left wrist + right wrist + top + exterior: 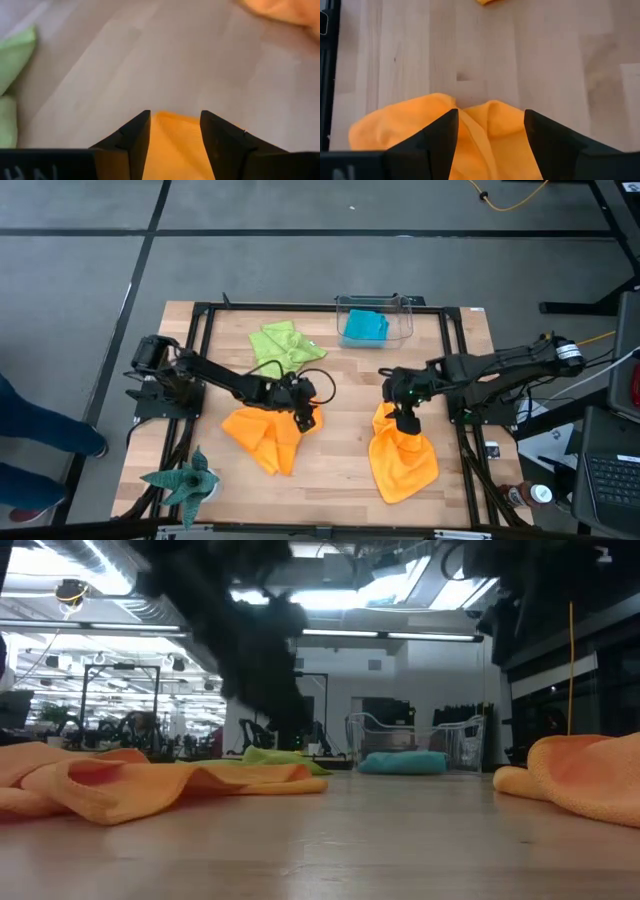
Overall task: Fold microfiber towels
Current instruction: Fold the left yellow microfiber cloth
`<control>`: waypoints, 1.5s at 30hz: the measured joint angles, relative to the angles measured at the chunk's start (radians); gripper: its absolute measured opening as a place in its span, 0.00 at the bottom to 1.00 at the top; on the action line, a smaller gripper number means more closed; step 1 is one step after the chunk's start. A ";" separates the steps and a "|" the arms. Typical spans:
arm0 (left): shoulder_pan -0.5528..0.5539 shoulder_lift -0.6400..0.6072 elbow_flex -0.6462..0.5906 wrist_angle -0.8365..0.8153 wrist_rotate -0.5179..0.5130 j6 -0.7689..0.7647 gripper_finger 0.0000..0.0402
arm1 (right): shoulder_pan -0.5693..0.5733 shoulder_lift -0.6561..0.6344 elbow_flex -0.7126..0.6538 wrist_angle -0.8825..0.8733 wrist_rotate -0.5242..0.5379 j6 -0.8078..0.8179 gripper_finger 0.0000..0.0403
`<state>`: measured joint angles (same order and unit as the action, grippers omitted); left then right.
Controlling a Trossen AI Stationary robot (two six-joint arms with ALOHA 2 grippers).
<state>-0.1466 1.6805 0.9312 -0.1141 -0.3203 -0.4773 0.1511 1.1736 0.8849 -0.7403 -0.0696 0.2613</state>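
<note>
Two orange towels lie crumpled on the wooden table. My left gripper (305, 417) is at the right end of the left orange towel (260, 437), with orange cloth (175, 142) below its part-open, empty fingers. My right gripper (405, 420) is at the far end of the right orange towel (402, 460), with bunched cloth (490, 135) below its open, empty fingers. The lime green towel (285, 345) lies spread at the far middle. The teal towel (363, 327) lies inside a clear bin. My left gripper is above the left orange towel by its right edge (172, 120), with nothing between the two fingers, which slant down from the table's left. The cloth's edge sits below the fingertips. The towel (150, 785) lies slack on the table. My right gripper is above the right orange towel by its far end (487, 112), several folds bunched below the two open fingers. The fingers come down from the table's right. The towel widens toward the near edge and its body (405, 470) lies on the table.
The clear bin (400, 305) stands at the far edge, right of the middle. A dark green spiky plant figure (185, 480) stands at the near left corner. A black frame (200, 320) runs along the table's edges. Bare wood (345, 440) shows between the two orange towels.
</note>
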 joint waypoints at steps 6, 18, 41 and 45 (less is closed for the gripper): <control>-0.070 -0.057 0.097 -0.304 0.079 -0.003 0.41 | 0.023 0.001 -0.073 0.092 0.079 0.072 0.57; -0.280 -0.005 0.103 -0.295 0.104 -0.219 0.41 | 0.029 0.004 -0.090 0.183 0.360 0.066 0.57; -0.340 0.170 0.116 -0.283 0.134 -0.100 0.41 | 0.029 0.004 -0.089 0.225 0.355 0.084 0.57; -0.289 0.208 0.122 -0.295 0.154 0.001 0.41 | 0.029 0.004 -0.089 0.224 0.322 0.124 0.57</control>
<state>-0.4361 1.8881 1.0531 -0.4089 -0.1664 -0.4759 0.1802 1.1774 0.7956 -0.5158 0.2529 0.3849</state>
